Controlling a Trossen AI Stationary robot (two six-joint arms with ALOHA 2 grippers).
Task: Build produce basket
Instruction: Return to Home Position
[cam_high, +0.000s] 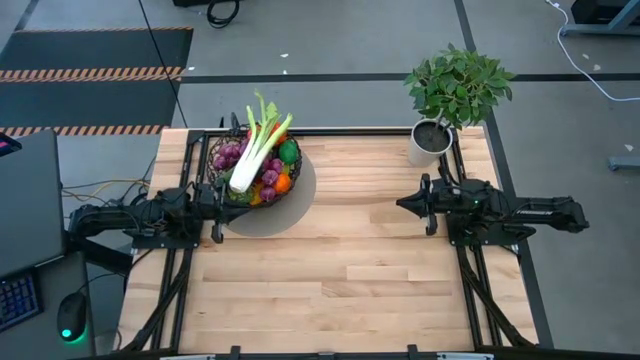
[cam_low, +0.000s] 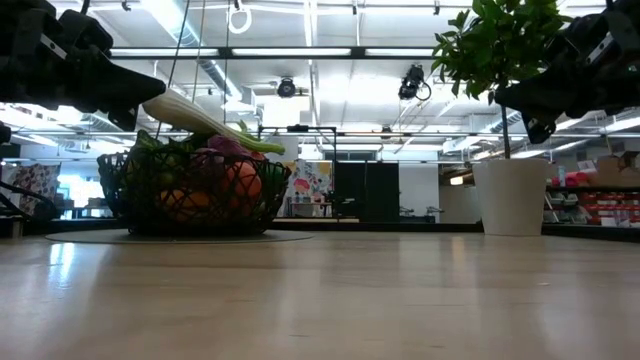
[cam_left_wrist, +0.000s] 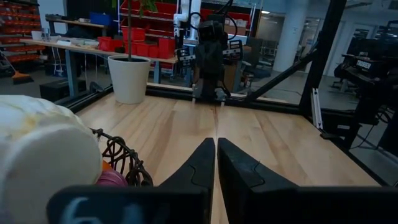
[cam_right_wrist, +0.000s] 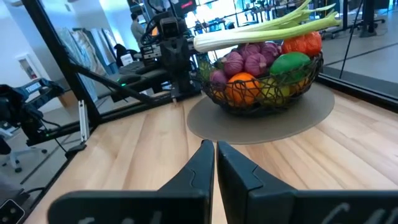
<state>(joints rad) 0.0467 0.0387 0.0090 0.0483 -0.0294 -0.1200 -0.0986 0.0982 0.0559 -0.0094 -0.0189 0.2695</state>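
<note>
Left gripper (cam_left_wrist: 216, 142): jaws pressed together, empty, raised just beside the basket (cam_high: 212, 165), which sits off to one side, not between them. Basket holds produce (cam_right_wrist: 261, 62) with leek (cam_high: 255, 150) on top, on a round mat (cam_high: 295, 212), far-left part of desk (cam_high: 380, 270). Right gripper (cam_right_wrist: 214, 146): jaws together, empty, well apart, facing it.

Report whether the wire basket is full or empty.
Full. The basket is heaped above its rim with produce, the leek lying across the top.
</note>
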